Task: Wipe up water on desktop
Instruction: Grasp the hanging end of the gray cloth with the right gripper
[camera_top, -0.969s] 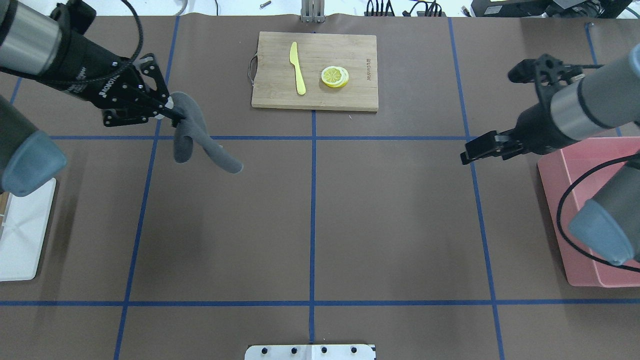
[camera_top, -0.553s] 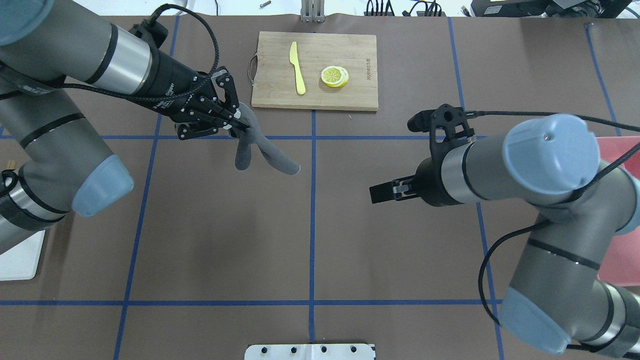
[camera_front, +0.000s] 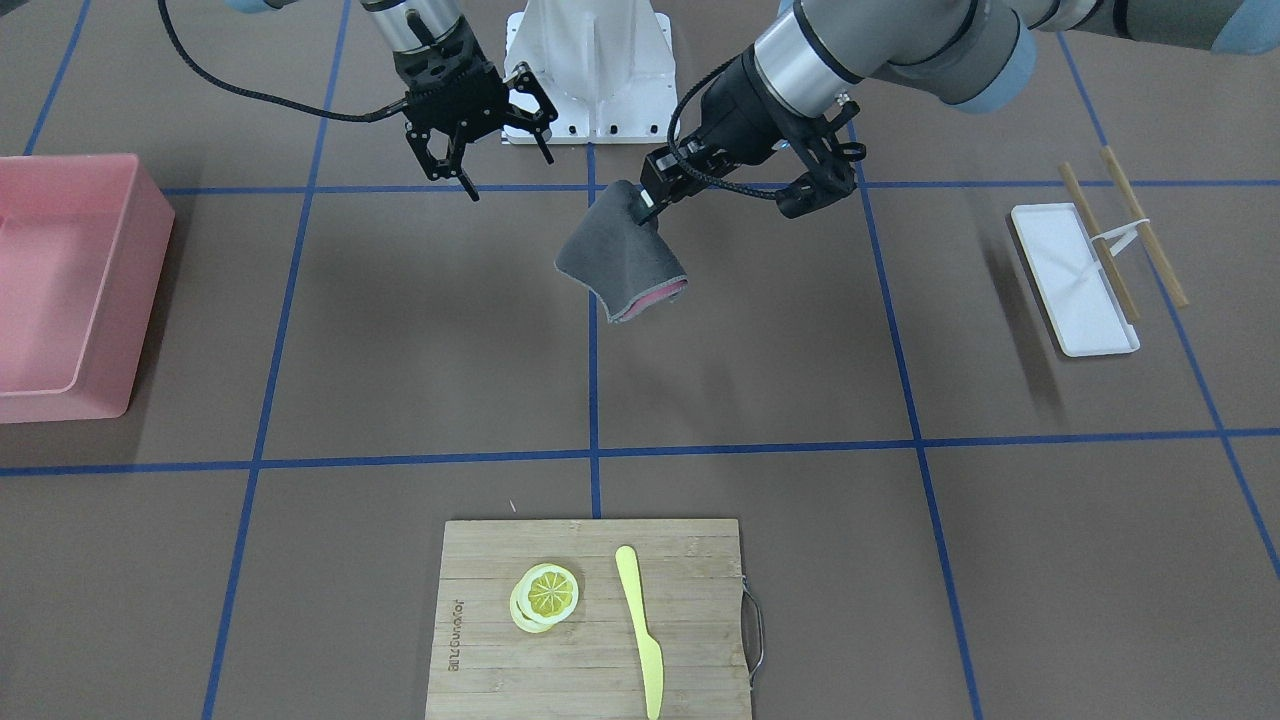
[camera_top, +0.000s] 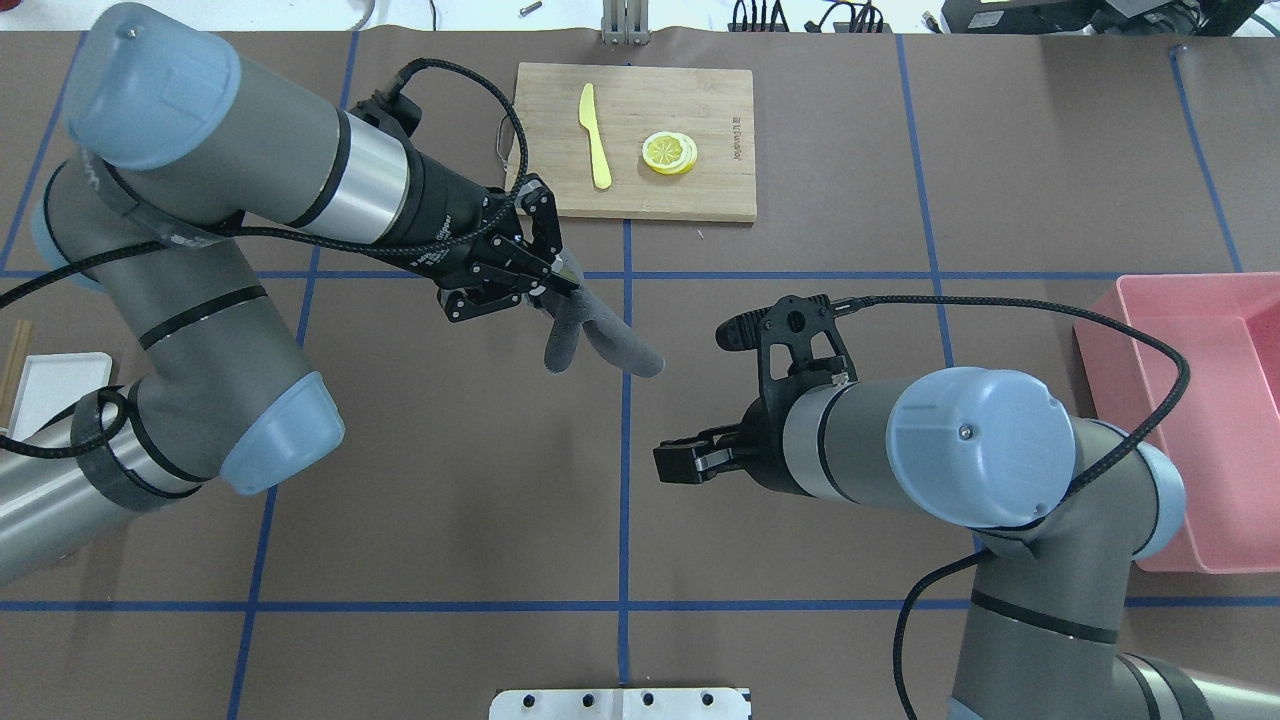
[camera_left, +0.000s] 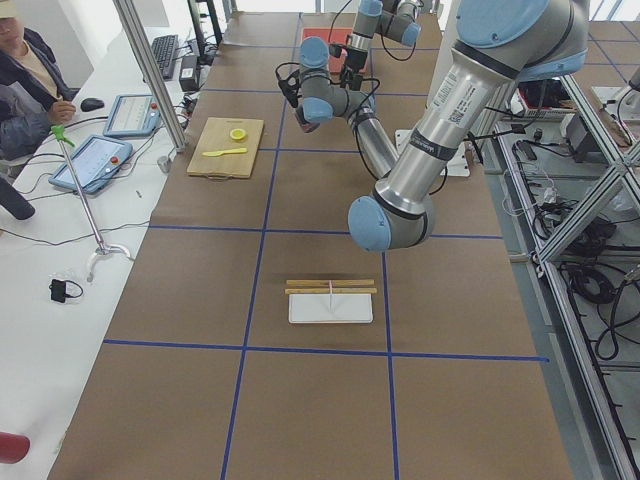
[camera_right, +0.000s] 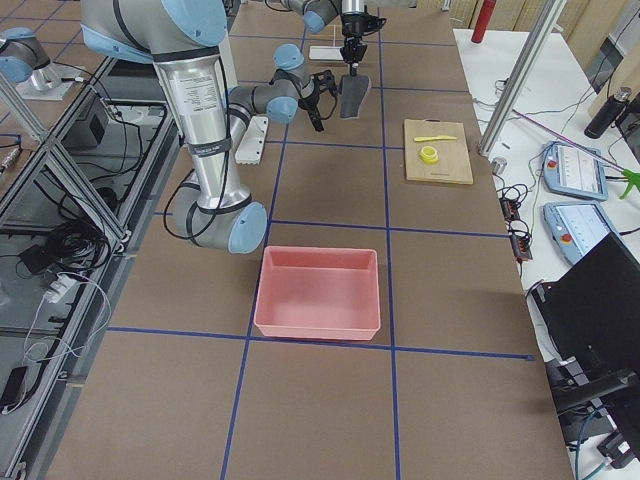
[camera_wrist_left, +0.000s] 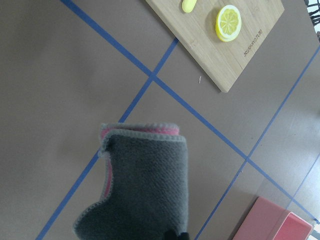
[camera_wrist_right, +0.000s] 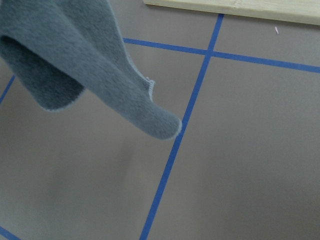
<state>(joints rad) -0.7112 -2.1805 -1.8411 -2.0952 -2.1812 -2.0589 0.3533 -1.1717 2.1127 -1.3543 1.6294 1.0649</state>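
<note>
While matte brown throughout, flat desktop (camera_top: 450, 500) under thin blue tape lines (camera_top: 624, 520).

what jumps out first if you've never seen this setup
A grey cloth dangles from the left tool over the desktop's centre. The right tool hangs open and empty nearby; a yellow knife and lemon slices sit on the bamboo cutting board beyond.

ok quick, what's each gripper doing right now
Left gripper: shut on the grey cloth, which hangs from it.
Right gripper: open, holding nothing.
</note>
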